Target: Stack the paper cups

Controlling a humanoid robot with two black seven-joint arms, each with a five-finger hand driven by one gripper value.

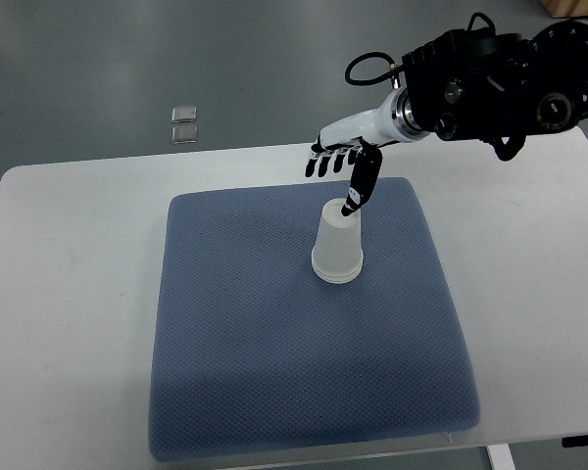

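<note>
A white paper cup (336, 244) stands upside down on the blue mat (274, 352), a little right of the mat's middle and toward its far half. It may be more than one cup nested; I cannot tell. My right hand (339, 168) hovers just above and behind the cup, its arm coming in from the upper right. The fingers are spread and hold nothing. The thumb points down toward the cup's top and looks close to it. The left arm does not show.
The blue mat lies on a white table (69, 284). Two small clear objects (184, 123) lie on the grey floor beyond the table's far edge. The table's near edge runs along the bottom of the picture.
</note>
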